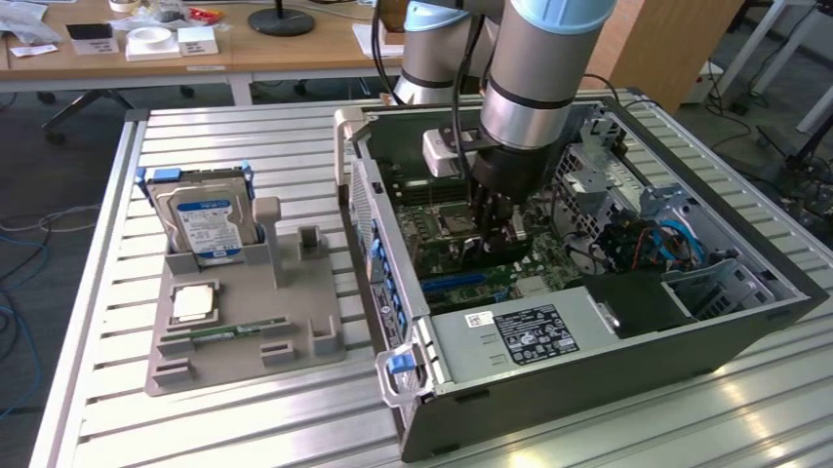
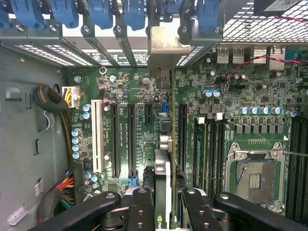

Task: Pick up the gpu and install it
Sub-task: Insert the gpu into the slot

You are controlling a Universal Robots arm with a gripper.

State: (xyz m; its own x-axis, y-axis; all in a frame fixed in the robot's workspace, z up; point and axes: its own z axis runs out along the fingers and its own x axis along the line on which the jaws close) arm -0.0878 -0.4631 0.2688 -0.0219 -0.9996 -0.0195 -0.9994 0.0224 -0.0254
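Observation:
The gpu [image 2: 163, 168] appears edge-on in the wrist view as a thin dark card standing over the green motherboard [image 2: 125, 96]. Its silvery bracket [image 2: 164, 42] reaches the row of rear slot covers. My gripper [image 2: 166, 211] is shut on the gpu, with a black finger [image 2: 142, 208] on each side of the card. In the exterior view the gripper [image 1: 501, 222] reaches down inside the open computer case [image 1: 729, 322], just above the motherboard, and the card's dark face shows below and beside the fingers. Whether the card sits fully in a slot cannot be told.
A grey holder tray [image 1: 306, 346] on the exterior view's left carries a blue-labelled hard drive [image 1: 206, 216], a square chip [image 1: 193, 302] and a green memory stick [image 1: 224, 331]. Inside the case are the power supply [image 1: 521, 334], the CPU socket [image 2: 253, 179], black expansion slots [image 2: 115, 139] and cable bundles [image 2: 53, 103].

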